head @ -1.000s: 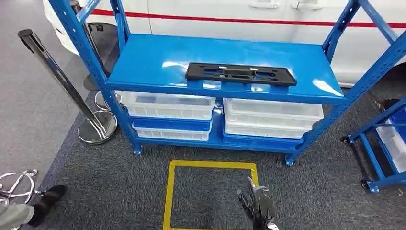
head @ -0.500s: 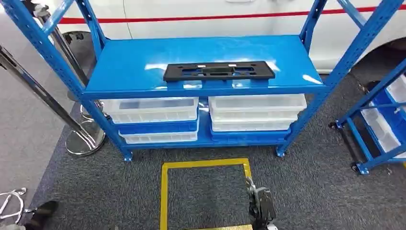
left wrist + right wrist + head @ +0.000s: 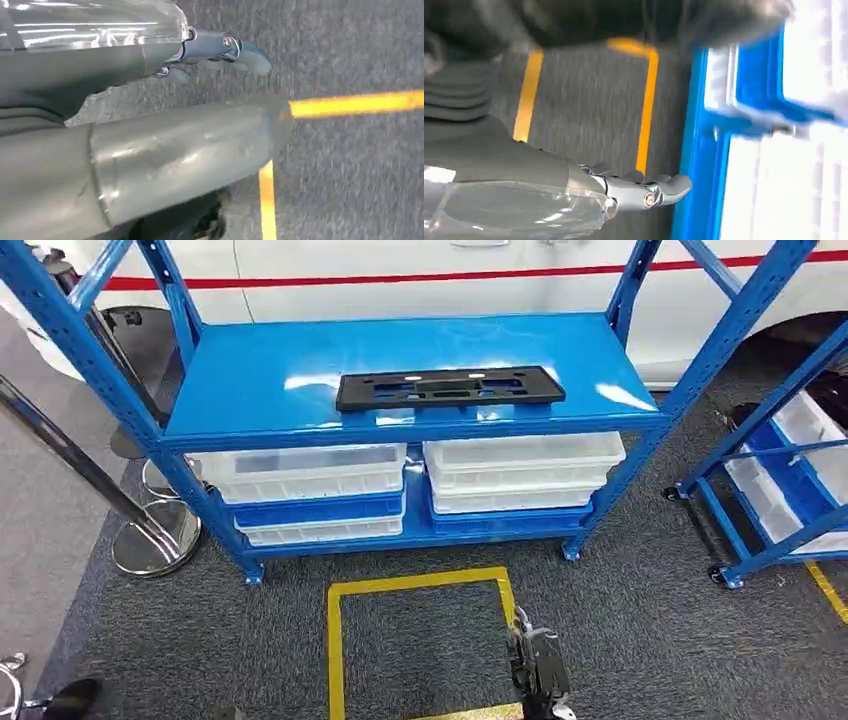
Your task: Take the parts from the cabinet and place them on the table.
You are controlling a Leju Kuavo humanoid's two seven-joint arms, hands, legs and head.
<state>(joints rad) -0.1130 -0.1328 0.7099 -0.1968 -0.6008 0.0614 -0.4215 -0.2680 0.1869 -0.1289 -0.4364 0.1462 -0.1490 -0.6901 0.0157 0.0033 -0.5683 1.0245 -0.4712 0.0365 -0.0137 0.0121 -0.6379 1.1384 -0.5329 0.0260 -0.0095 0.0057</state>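
- black part [image 3: 450,388] is lying flat on the blue cabinet [image 3: 250,370] top shelf, near the front edge
- my right hand [image 3: 540,672] hangs low over the yellow floor square [image 3: 335,640], nothing in it, fingers loosely apart
- left hand [image 3: 220,50] also holds nothing, fingers out straight

Flat black slotted part [image 3: 449,388], lying lengthwise near blue cabinet [image 3: 250,360] shelf's front edge

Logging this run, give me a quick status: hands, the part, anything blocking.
Left hand and right hand hang low, holding nothing. Black part lies flat on the blue shelf, untouched. Nothing in the way.
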